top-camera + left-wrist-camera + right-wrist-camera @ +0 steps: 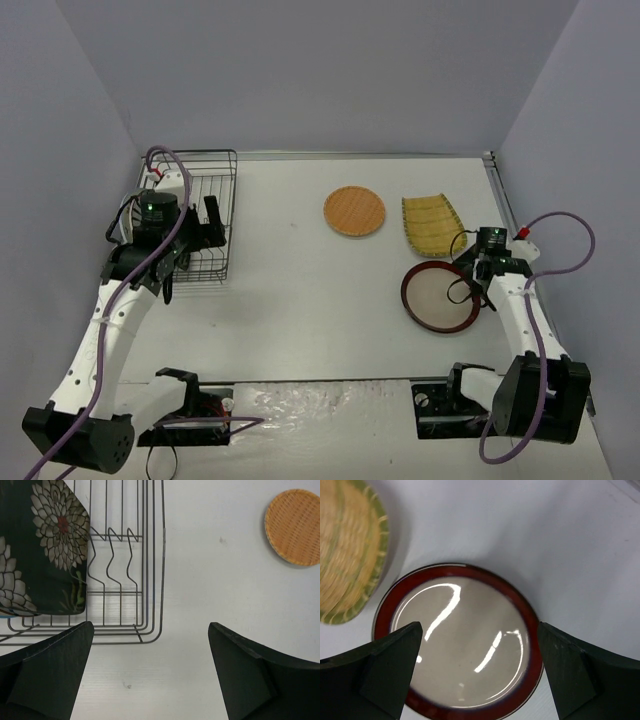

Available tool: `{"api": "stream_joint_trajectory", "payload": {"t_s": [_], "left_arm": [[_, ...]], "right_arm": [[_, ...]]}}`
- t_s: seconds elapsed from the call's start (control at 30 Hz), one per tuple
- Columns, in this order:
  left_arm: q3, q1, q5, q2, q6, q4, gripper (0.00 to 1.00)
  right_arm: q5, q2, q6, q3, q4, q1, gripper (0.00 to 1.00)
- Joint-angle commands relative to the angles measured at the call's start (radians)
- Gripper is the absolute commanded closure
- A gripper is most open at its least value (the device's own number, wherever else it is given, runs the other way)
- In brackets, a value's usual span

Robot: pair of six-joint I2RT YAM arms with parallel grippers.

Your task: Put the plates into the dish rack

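The dish rack (pixel 215 170) stands at the far left, and its black wires and upright prongs (pixel 150 580) fill the upper left of the left wrist view. A dark patterned square plate (pixel 40 550) leans inside it. My left gripper (pixel 208 232) hovers over the rack's right side, open and empty (pixel 150 630), with bare table between its fingers. An orange round plate (pixel 354 212) (pixel 295 527) and a yellow-green striped oblong plate (pixel 430 225) (pixel 347 545) lie on the table. My right gripper (pixel 472 285) hangs open over the dark-red-rimmed cream plate (pixel 440 297) (pixel 465 645), with its fingers straddling the plate (pixel 480 627).
Grey walls enclose the white table on the left, back and right. The arm bases and black mounts (pixel 455 400) sit at the near edge. A purple cable (pixel 560 260) loops beside the right arm.
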Motion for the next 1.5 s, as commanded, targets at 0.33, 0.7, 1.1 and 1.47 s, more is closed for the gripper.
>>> {"api": "stream_joint_trajectory", "payload": {"t_s": [0.33, 0.7, 1.1, 1.47], "left_arm": [[0.001, -0.055, 0.088, -0.049, -0.007, 0.017, 0.03], [0.003, -0.056, 0.096, -0.032, -0.009, 0.020, 0.03], [0.000, -0.062, 0.128, -0.021, -0.040, 0.035, 0.03], [-0.017, -0.073, 0.177, -0.018, -0.077, 0.052, 0.03]], "right_arm": [[-0.280, 0.117, -0.125, -0.168, 0.238, -0.140, 0.03], [-0.469, 0.191, -0.146, -0.209, 0.324, -0.078, 0.04], [-0.489, 0.157, 0.056, -0.252, 0.483, 0.263, 0.07], [-0.427, 0.330, 0.130, -0.160, 0.595, 0.520, 0.07]]}}
